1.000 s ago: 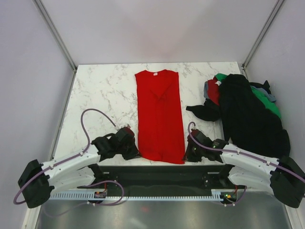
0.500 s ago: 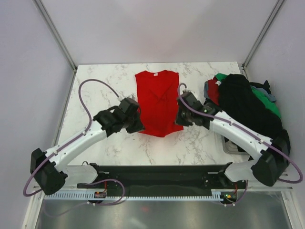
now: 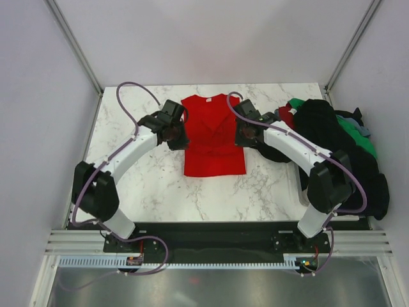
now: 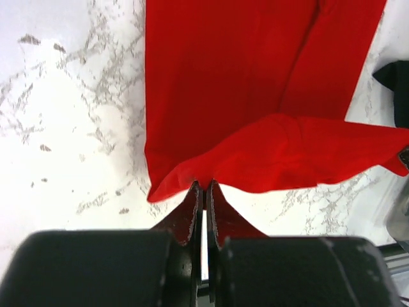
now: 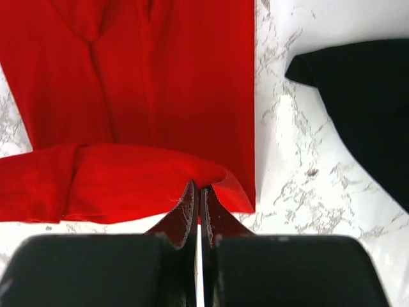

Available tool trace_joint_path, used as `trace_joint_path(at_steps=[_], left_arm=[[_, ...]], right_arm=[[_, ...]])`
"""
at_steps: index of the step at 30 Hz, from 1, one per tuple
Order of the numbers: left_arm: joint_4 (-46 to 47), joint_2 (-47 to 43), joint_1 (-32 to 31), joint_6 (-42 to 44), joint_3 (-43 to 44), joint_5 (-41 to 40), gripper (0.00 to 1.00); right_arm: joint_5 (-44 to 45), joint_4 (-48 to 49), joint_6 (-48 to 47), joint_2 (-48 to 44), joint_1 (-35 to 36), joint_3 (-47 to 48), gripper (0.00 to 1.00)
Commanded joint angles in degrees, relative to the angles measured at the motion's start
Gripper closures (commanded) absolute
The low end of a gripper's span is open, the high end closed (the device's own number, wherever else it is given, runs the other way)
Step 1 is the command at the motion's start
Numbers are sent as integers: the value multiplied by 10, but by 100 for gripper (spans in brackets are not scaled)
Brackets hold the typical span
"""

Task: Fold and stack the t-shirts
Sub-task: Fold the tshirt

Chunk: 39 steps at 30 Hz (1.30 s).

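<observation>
The left gripper point(image 4: 204, 187) is clamped tight on one hem corner of the red t-shirt point(image 3: 214, 158), the right gripper point(image 5: 197, 187) on the other. They hold the hem doubled over the shirt's body, mid-table. Beneath lies a white marble tabletop point(image 3: 137, 121), enclosed by pale walls point(image 3: 211, 38). A heap of dark t-shirts point(image 3: 332, 137) sits at the right edge, near the red one.

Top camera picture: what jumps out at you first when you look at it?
The bright red t-shirt in the middle of the white marble table grabs the eye first. The left gripper and right gripper are each shut on a corner of its hem, holding it doubled over the shirt. To the right lies a heap of dark t-shirts, black on top.
</observation>
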Motion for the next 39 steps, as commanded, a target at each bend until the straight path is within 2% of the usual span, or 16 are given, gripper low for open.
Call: trace_joint_path(at_steps=[1, 12, 31, 33, 34, 35, 36, 37, 38, 39], left_arm=[[22, 41, 19, 48, 46, 28, 98], [36, 160, 52, 84, 126, 45, 98], [42, 275, 79, 90, 187, 71, 96], [40, 286, 85, 85, 198, 88, 87], [41, 301, 95, 81, 219, 98, 74], [37, 310, 102, 72, 234, 111, 70], [30, 324, 109, 67, 254, 138, 64], [19, 354, 123, 61, 307, 150, 51], [2, 374, 129, 51, 340, 159, 44], [-30, 388, 133, 49, 372, 175, 33]], right_arm=[[5, 11, -30, 24, -13, 42, 100], [-16, 25, -50, 110, -47, 99, 100], [-49, 30, -64, 227, -78, 179, 100], [-62, 28, -67, 245, -86, 207, 90], [-64, 19, -67, 255, -89, 223, 81], [-66, 10, -67, 281, -98, 269, 57], [-72, 2, -64, 295, -104, 296, 45], [-80, -17, -59, 308, -109, 325, 36], [-83, -31, -53, 335, -119, 392, 29], [-87, -63, -41, 347, -125, 427, 26]])
